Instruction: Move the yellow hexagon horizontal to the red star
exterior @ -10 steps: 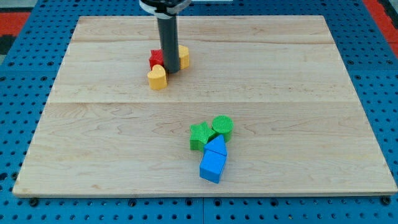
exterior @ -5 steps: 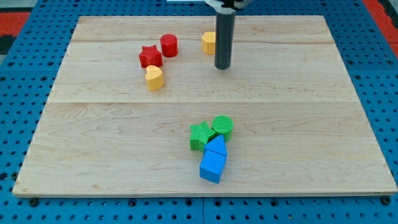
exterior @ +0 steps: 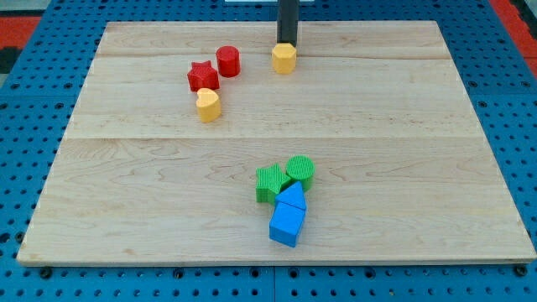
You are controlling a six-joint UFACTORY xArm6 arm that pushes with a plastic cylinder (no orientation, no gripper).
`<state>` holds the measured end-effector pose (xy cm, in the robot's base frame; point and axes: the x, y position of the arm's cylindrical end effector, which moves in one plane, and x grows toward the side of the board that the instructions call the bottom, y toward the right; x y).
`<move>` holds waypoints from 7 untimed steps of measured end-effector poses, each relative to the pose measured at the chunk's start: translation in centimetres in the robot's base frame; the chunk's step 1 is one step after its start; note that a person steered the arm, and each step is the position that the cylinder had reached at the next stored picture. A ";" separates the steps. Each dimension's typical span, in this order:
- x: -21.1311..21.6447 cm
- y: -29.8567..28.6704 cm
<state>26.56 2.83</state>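
The yellow hexagon [exterior: 284,59] lies near the board's top, right of the middle. The red star [exterior: 202,76] lies to its left and slightly lower. My tip [exterior: 287,42] stands just above the yellow hexagon, at its top edge, close to or touching it. A red cylinder [exterior: 227,60] sits just up and right of the star. A yellow heart-shaped block [exterior: 208,105] lies just below the star.
A cluster lies lower in the middle of the wooden board [exterior: 403,168]: a green star-like block [exterior: 270,182], a green cylinder [exterior: 300,171], a blue triangular block [exterior: 292,198] and a blue cube-like block [exterior: 285,224]. Blue pegboard surrounds the board.
The rod pushed the yellow hexagon right, away from the red blocks, then moved from the hexagon's lower right to just above it. The red star and yellow heart shifted slightly left.
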 end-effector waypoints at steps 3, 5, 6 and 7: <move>2.8 1.2; 4.0 -1.8; -1.4 0.3; -4.0 -4.3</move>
